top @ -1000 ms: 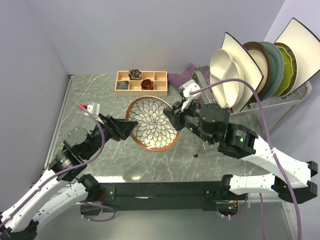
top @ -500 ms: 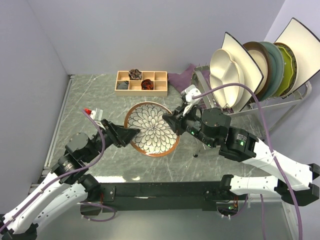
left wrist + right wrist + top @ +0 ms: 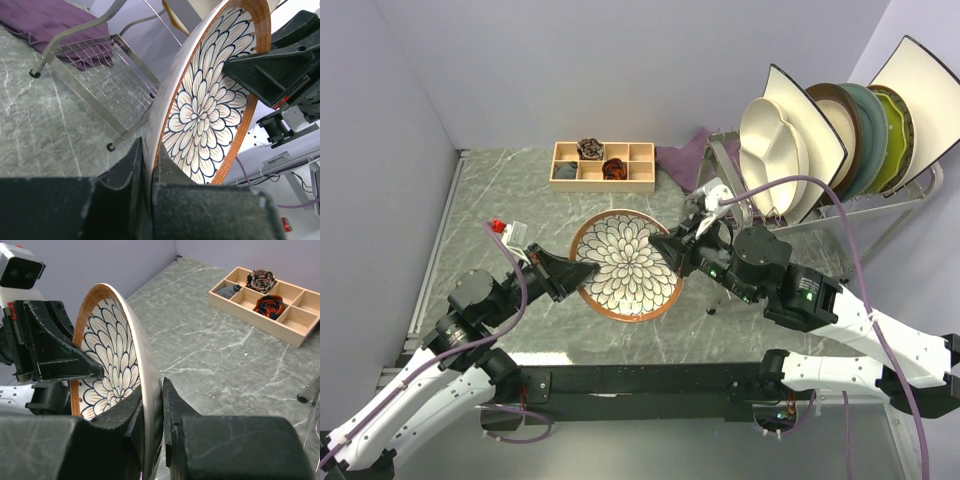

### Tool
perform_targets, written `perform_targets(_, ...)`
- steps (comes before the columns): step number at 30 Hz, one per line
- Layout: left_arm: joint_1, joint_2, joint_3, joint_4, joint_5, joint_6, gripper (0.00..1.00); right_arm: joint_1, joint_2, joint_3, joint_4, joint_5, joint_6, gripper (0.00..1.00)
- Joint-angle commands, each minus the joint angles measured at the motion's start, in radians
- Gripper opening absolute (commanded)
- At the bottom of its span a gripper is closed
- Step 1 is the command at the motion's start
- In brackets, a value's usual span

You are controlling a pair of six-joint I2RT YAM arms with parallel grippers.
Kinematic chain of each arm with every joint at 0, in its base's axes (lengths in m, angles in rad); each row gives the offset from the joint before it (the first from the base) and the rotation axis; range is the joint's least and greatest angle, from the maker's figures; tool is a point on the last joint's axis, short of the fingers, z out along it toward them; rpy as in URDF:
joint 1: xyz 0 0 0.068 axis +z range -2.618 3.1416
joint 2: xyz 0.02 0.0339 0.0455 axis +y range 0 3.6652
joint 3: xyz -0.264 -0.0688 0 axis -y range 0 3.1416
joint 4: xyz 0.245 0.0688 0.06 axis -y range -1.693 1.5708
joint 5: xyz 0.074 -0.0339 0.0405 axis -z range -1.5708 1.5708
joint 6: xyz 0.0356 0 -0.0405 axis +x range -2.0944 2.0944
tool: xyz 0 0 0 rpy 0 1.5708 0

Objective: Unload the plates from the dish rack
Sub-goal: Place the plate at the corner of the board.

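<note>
1. One petal plate (image 3: pixel 628 265), round with a brown rim, sits at the middle of the overhead view. It is held above the table (image 3: pixel 510 200) between the two arms.
2. The left pincer (image 3: pixel 582 272) is closed tight on the plate's left rim, with one finger on each face.
3. The right pincer (image 3: pixel 667 247) clamps the opposite rim, its jaws only as far apart as the edge is thick.
4. One rack (image 3: pixel 95 82) stands at the right edge of the overhead view.
5. At least seven plates stand on edge in it: one cream divided plate (image 3: pixel 770 150), two white squares (image 3: pixel 920 85), one brown-rimmed plate (image 3: pixel 837 115), one teal plate (image 3: pixel 868 130), one yellow-green plate (image 3: pixel 895 135) and one dark-rimmed plate behind it.
6. One wooden tray (image 3: pixel 603 165) lies at upper centre. It has eight compartments, and three of them hold small dark items.
7. One purple cloth (image 3: pixel 685 155) lies just right of the tray, beside the rack.
</note>
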Motion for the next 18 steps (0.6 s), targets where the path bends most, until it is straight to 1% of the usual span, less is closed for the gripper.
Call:
perform_targets(1,0.001,-0.022,-0.004,0.047,0.016,-0.064,0.01,0.004,-0.047,-0.013,0.208,0.059,0.029,0.01)
perform_targets(4,0.001,-0.041,-0.002,0.047,0.023,-0.085,0.01,0.004,-0.038,-0.016,0.198,0.064,0.024,0.04)
perform_targets(5,0.001,-0.044,-0.001,0.047,0.025,-0.094,0.01,0.004,-0.036,-0.016,0.196,0.064,0.024,0.09)
perform_targets(7,0.001,-0.050,0.008,0.016,0.026,-0.108,0.01,0.004,-0.033,-0.016,0.191,0.068,0.021,0.16)
perform_targets(8,-0.001,-0.051,0.013,-0.004,0.026,-0.113,0.01,0.002,-0.033,-0.016,0.190,0.073,0.020,0.22)
perform_targets(10,0.001,-0.058,0.028,-0.036,0.005,-0.116,0.01,0.004,-0.036,-0.020,0.185,0.094,0.017,0.26)
perform_targets(11,0.001,-0.059,0.033,-0.069,-0.006,-0.116,0.01,0.004,-0.036,-0.020,0.185,0.102,0.015,0.32)
perform_targets(12,0.001,-0.062,0.036,-0.082,-0.015,-0.113,0.01,0.004,-0.038,-0.018,0.184,0.111,0.014,0.34)
perform_targets(13,0.001,-0.064,0.038,-0.091,-0.029,-0.110,0.01,0.004,-0.036,-0.016,0.181,0.119,0.012,0.36)
perform_targets(14,0.001,-0.067,0.038,-0.097,-0.032,-0.108,0.01,0.004,-0.035,-0.010,0.178,0.124,0.009,0.41)
perform_targets(16,-0.001,-0.073,0.033,-0.102,-0.032,-0.105,0.01,0.004,-0.027,-0.001,0.168,0.128,0.006,0.46)
perform_targets(18,0.001,-0.074,0.028,-0.105,-0.036,-0.105,0.01,0.004,-0.018,0.023,0.159,0.125,0.001,0.50)
